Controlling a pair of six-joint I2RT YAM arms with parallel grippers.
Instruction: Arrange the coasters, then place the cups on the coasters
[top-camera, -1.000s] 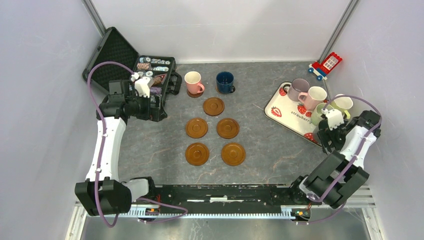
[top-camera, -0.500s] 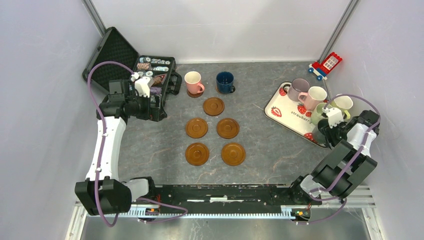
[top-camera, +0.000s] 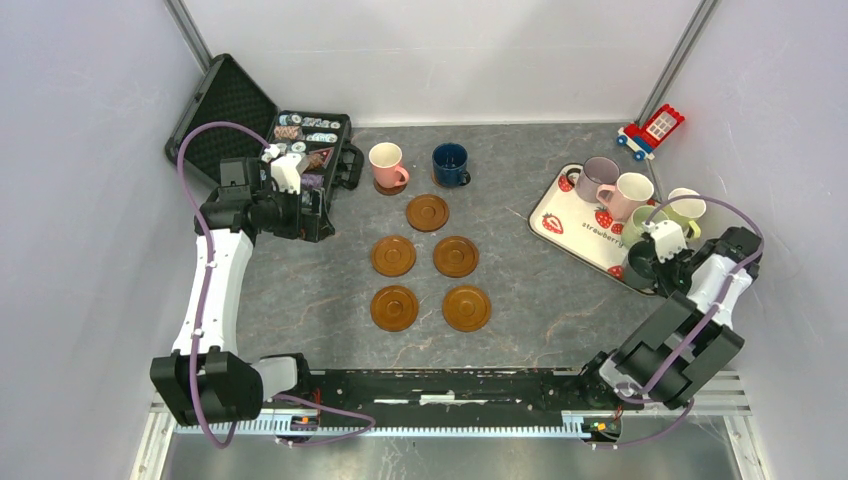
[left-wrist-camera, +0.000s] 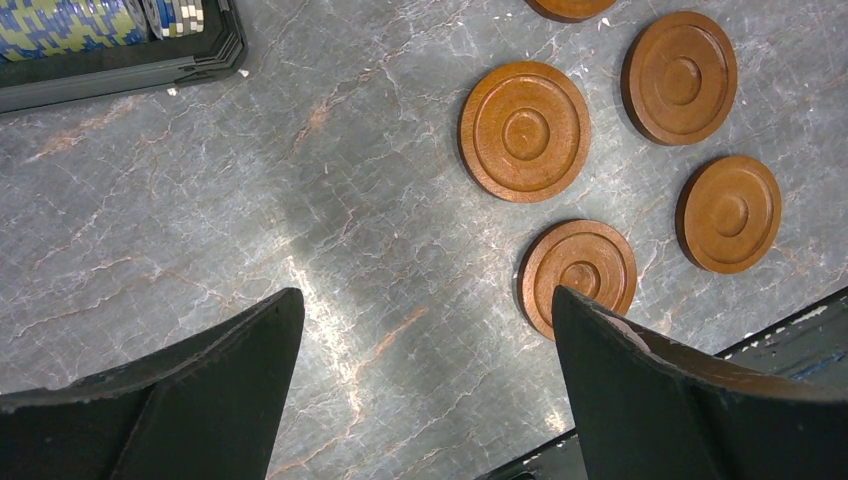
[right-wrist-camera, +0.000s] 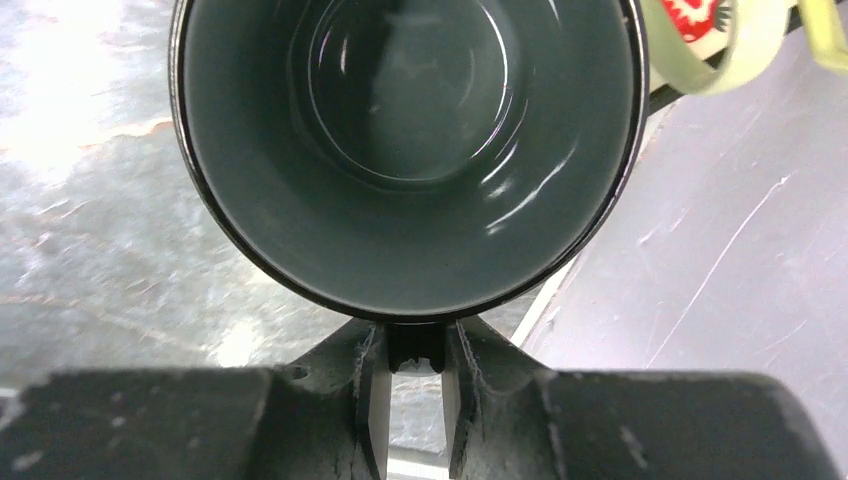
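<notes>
**Top view**
- Five coasters (top-camera: 427, 212) lie bare at the middle of the table (top-camera: 520, 290): one at the far end, then two rows of two. None touches another.
- The pink cup (top-camera: 386, 165) and the navy cup (top-camera: 450, 165) stand upright side by side, just beyond the far coaster. A brown edge shows under the pink cup.
- The tray (top-camera: 560, 215) lies on the right. It carries the mauve cup (top-camera: 598, 178), the pale cup (top-camera: 630, 193) and the green cup (top-camera: 640, 222). The yellow cup (top-camera: 686, 207) stands at its right edge.
- The right gripper (top-camera: 650, 255) is at the near right corner of the tray, on the dark cup (top-camera: 636, 262).
- The left gripper (top-camera: 315, 215) hangs beside the open case (top-camera: 250, 120), well apart from every cup.
- A toy (top-camera: 650, 130) lies at the far right corner.

**Left wrist view**
- The left gripper (left-wrist-camera: 425, 300) has its fingers (left-wrist-camera: 220, 390) spread wide, with nothing between them.
- Bare table is below. The coasters (left-wrist-camera: 524, 131) lie to one side and the case (left-wrist-camera: 120, 70) is in the corner.

**Right wrist view**
- The dark cup (right-wrist-camera: 405, 150) fills the view, mouth up and empty.
- The right gripper (right-wrist-camera: 415, 340) has its fingers (right-wrist-camera: 372, 390) drawn close together, clamped on the handle of the dark cup.
- Whether the dark cup rests on the tray (right-wrist-camera: 700, 20) cannot be told.
</notes>
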